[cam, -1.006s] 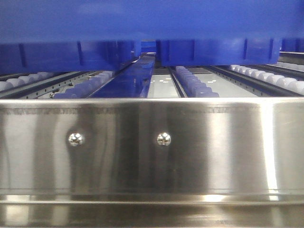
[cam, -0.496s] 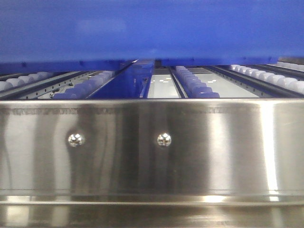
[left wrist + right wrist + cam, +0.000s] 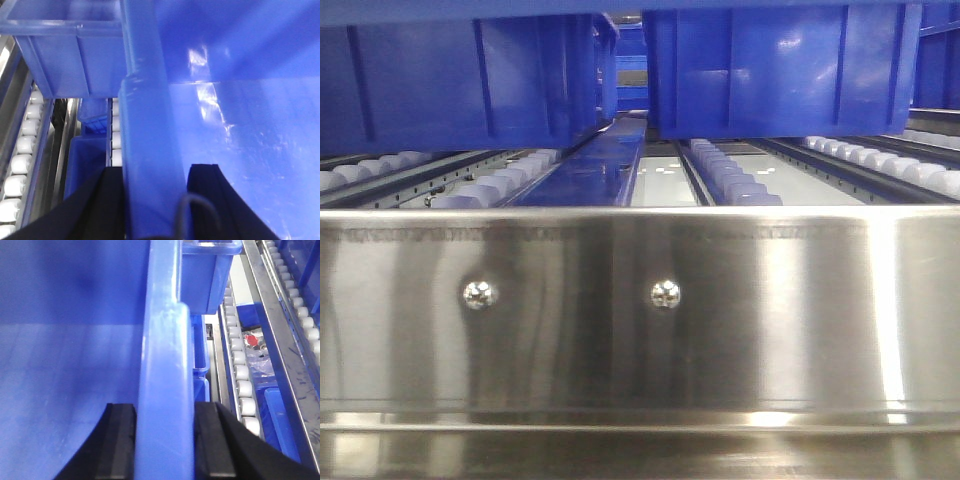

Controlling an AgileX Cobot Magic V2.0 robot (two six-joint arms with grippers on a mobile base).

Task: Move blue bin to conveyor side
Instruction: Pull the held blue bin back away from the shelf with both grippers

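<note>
1. Blue plastic is filling both wrist views: the blue bin (image 3: 145, 115) is hanging between the two arms, gripped by its thick top rim on opposite sides.
2. The left gripper (image 3: 157, 172) is clamping that rim at a narrow setting. One black finger (image 3: 107, 200) is sitting outside the wall and the other inside the bin, with the rim filling the gap between them.
3. The right gripper (image 3: 164, 407) is holding the rim the same way. Its inner finger (image 3: 120, 440) is pressing from the bin's cavity and the outer one from the roller side.
4. The bin is riding over the bench (image 3: 282, 355). White rollers (image 3: 20, 165) and another blue crate (image 3: 60, 55) are showing past the rim, lower down.
5. In the front view a stainless panel (image 3: 640, 330) with two screws (image 3: 479, 293) is taking up the lower half.
6. Behind it a left ribbed crate (image 3: 450, 80) and a right ribbed crate (image 3: 770, 70), both blue, are sitting side by side over the roller lanes, with a narrow gap between them. Cannot tell from that view whether either is the gripped bin.
7. A small red item (image 3: 252, 340) is lying with clear film in a lower blue tray (image 3: 280, 415) beside the rollers. It is too blurred to identify.
</note>
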